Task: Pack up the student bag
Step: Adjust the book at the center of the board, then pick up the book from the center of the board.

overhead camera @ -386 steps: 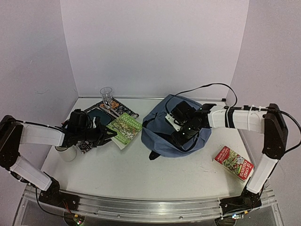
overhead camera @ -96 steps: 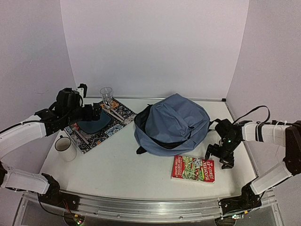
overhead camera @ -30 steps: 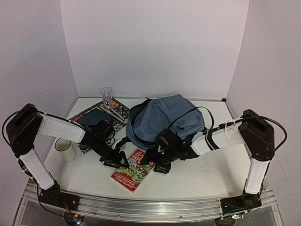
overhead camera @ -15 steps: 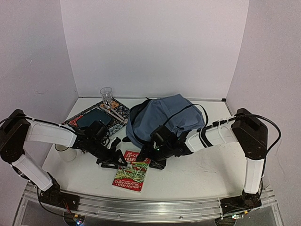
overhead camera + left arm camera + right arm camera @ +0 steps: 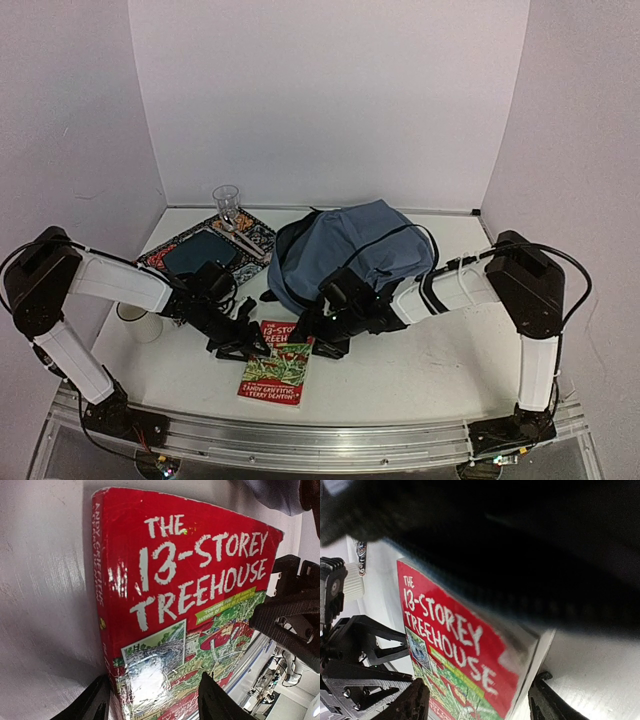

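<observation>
The student bag (image 5: 370, 250), a soft grey-blue backpack, lies on its side at the middle of the desk (image 5: 430, 370), toward the back wall. Its long axis runs from near-left to far-right. The end with the dark zipper line points left and slightly toward the near edge, and a black strap (image 5: 268, 296) trails out from that end.

Just in front of that end, a red paperback, "The 13-Storey Treehouse" (image 5: 275, 368), lies flat with its cover up. Its title end points toward the bag and its long axis runs roughly from near to far.

The left pincer (image 5: 250, 346) sits low at the book's far-left corner. In the left wrist view its fingers (image 5: 95, 705) stand apart, one beside the spine and the other over the cover, so it is released and clamps nothing.

The right pincer (image 5: 316, 340) meets the far-right corner. Its jaws are also parted, with that corner between them. A dark blurred mass fills the upper part of the right wrist view.

At the far left lie a patterned mat (image 5: 250, 232) with a dark plate (image 5: 198, 256), a clear glass (image 5: 227, 201) and a white mug (image 5: 138, 320).
</observation>
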Robot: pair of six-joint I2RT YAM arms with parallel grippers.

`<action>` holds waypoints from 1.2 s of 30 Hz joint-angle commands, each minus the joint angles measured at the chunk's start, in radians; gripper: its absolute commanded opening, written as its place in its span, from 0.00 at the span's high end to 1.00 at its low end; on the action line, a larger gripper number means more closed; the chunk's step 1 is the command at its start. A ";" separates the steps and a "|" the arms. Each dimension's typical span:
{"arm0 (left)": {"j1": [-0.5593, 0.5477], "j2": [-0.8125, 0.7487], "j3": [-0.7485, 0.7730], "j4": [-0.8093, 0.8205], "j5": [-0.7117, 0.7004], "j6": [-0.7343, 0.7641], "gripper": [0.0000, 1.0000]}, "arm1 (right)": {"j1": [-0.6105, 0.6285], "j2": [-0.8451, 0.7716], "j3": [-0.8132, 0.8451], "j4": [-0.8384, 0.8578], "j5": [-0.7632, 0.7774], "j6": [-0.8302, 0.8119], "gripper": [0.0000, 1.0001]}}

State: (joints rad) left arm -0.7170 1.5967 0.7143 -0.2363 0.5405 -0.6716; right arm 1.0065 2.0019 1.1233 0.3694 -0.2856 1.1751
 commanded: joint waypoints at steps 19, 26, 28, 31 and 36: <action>0.080 -0.112 -0.040 0.065 0.002 -0.085 0.39 | 0.003 -0.092 -0.070 0.148 -0.050 -0.037 0.84; 0.164 -0.235 -0.086 0.070 -0.007 -0.122 0.30 | -0.023 -0.147 -0.121 0.272 -0.071 0.006 0.94; 0.170 -0.275 -0.087 0.075 -0.024 -0.146 0.26 | -0.030 -0.164 -0.121 0.322 -0.074 0.020 0.95; 0.172 -0.332 -0.091 0.096 -0.047 -0.190 0.20 | -0.036 -0.194 -0.101 0.360 -0.070 0.029 0.95; 0.174 -0.451 -0.114 0.141 -0.115 -0.285 0.15 | -0.051 -0.273 -0.078 0.399 -0.006 0.032 0.98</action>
State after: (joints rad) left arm -0.5488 1.2423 0.6223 -0.1658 0.4942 -0.8671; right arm 0.9696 1.8560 0.9939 0.6346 -0.3235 1.1900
